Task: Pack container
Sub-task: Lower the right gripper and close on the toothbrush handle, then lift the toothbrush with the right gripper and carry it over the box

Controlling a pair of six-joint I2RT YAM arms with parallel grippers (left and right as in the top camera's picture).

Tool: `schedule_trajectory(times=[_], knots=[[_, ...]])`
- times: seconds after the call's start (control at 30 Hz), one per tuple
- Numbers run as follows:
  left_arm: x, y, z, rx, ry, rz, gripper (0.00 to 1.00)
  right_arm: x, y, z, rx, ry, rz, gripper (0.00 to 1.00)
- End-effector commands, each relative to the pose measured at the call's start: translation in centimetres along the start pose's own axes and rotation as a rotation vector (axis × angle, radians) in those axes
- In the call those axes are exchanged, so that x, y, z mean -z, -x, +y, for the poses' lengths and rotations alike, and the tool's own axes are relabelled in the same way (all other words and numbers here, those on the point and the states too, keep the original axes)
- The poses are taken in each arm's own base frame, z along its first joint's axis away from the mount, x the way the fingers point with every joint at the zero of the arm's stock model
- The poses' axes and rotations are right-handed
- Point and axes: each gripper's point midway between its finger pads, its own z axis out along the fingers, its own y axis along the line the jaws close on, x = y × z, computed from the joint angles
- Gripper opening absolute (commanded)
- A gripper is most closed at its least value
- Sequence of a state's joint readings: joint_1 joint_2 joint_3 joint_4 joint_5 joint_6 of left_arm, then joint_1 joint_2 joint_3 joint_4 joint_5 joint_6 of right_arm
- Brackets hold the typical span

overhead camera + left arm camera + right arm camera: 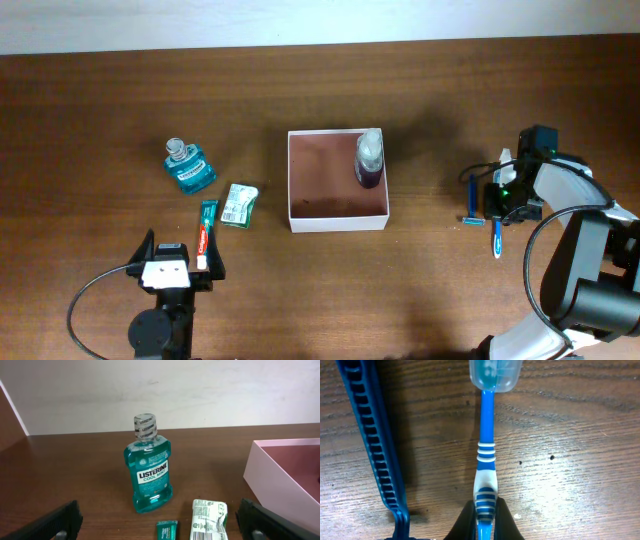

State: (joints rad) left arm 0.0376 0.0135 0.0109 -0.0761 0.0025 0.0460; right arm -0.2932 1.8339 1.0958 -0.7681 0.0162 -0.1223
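The container (320, 178), a shallow square box with white walls and a reddish-brown inside, sits open at the middle of the wooden table (420, 300). A small clear bottle of purple liquid (369, 160) stands in its 1 o'clock corner.

At 3 o'clock from the box, well apart from it, the right gripper (485, 516) is pinched narrow on the middle of a blue-and-white toothbrush (486, 445). The brush lies flat on the wood, its clear-capped head toward 12 o'clock in the wrist view. A dark blue razor (375, 445) lies alongside at 9 o'clock, not touching.

At 9 o'clock from the box stands a Listerine Cool Mint bottle (148, 477). A green-and-white packet (209, 519) and a toothpaste tube (206, 232) lie nearer the left gripper (180, 256). That gripper waits at 7 o'clock, jaws spread wide and holding nothing.
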Motion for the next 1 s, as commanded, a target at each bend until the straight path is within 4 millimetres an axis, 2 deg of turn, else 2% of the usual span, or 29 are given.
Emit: schedule_trajectory(times=[0.0, 0.1, 0.17, 0.33, 0.63, 0.8, 0.97], knots=[[0.0, -0.1, -0.1, -0.016, -0.004, 0.001, 0.99, -0.4, -0.5, 0.1, -0.009, 0.007, 0.019, 0.04], [0.0, -0.1, -0.1, -0.016, -0.004, 0.001, 1.00, 0.1, 0.4, 0.0, -0.009, 0.003, -0.003, 0.04], [0.0, -0.1, -0.1, -0.016, -0.004, 0.001, 0.99, 1.1, 1.7, -0.2, -0.012, 0.001, -0.035, 0.04], [0.0, -0.1, -0.1, -0.016, -0.004, 0.001, 0.99, 5.0, 5.5, -0.7, -0.034, -0.008, -0.118, 0.04], [0.0, -0.1, -0.1, -0.016, -0.004, 0.001, 0.99, 10.9, 8.8, -0.6, -0.024, -0.009, -0.202, 0.04], [0.0, -0.1, -0.1, -0.016, -0.004, 0.001, 0.99, 17.4, 11.7, 2.7, 0.012, 0.027, -0.314, 0.04], [0.0, -0.1, -0.1, -0.016, -0.004, 0.001, 0.99, 23.6, 12.8, 7.9, 0.086, 0.132, -0.418, 0.04]])
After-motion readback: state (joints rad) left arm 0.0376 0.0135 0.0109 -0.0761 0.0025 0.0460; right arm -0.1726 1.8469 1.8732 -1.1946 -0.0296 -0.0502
